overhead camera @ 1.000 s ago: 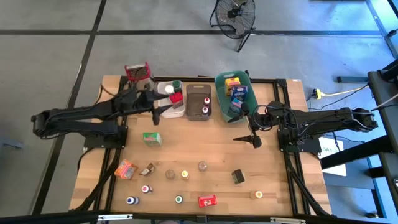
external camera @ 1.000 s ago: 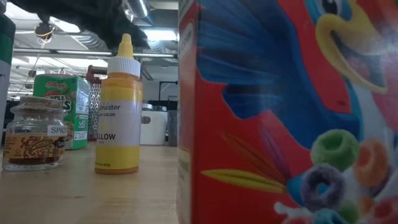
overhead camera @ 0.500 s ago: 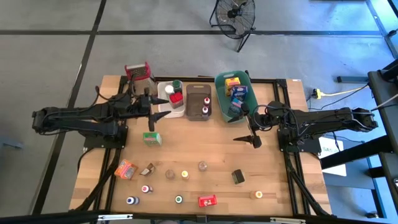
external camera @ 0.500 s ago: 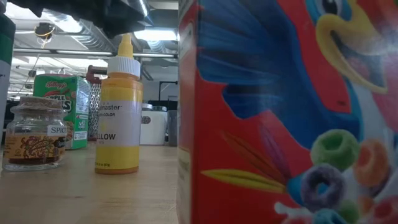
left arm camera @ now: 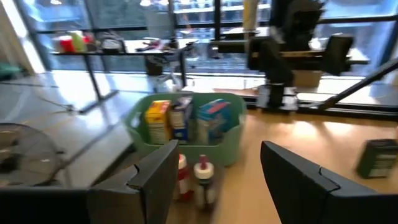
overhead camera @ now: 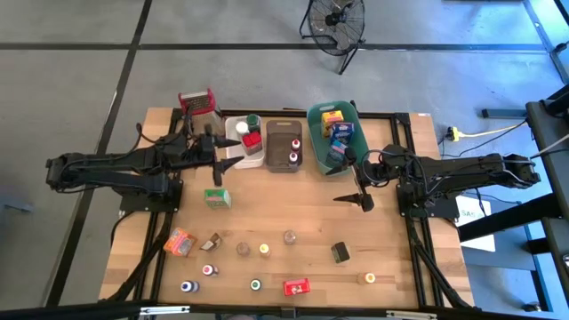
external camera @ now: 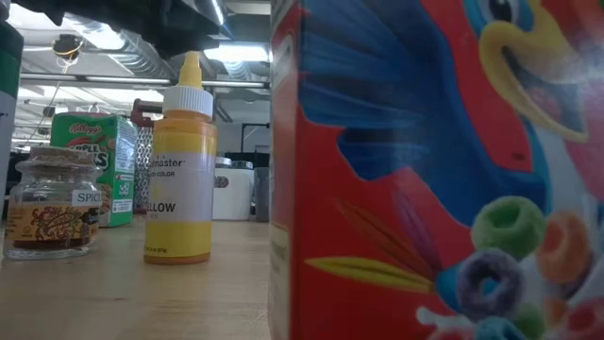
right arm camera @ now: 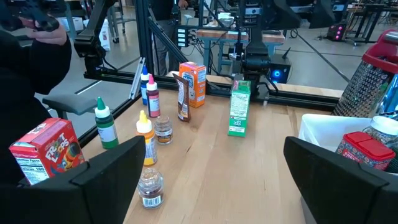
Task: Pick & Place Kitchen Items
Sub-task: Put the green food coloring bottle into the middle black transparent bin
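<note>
Kitchen items stand scattered over the table's near half: a green box [overhead camera: 217, 197], an orange box [overhead camera: 180, 241], a dark box [overhead camera: 340, 252], a red box [overhead camera: 297, 287] and several small bottles, among them a yellow one [external camera: 179, 170]. More of them sit in the white bin [overhead camera: 236, 123], brown bin [overhead camera: 284, 126] and teal bin [overhead camera: 313, 133]. My left gripper [overhead camera: 226, 156] hovers open and empty, left of the white bin and above the table. My right gripper [overhead camera: 357, 180] hovers open and empty in front of the teal bin.
A steel grater with a red handle [overhead camera: 197, 100] stands at the far left corner. The three bins line the far edge. The middle strip of the table between the bins and the near items is bare wood. A red cereal box [external camera: 434, 170] fills the right half of the low view.
My left gripper has barely moved, staying open and empty.
</note>
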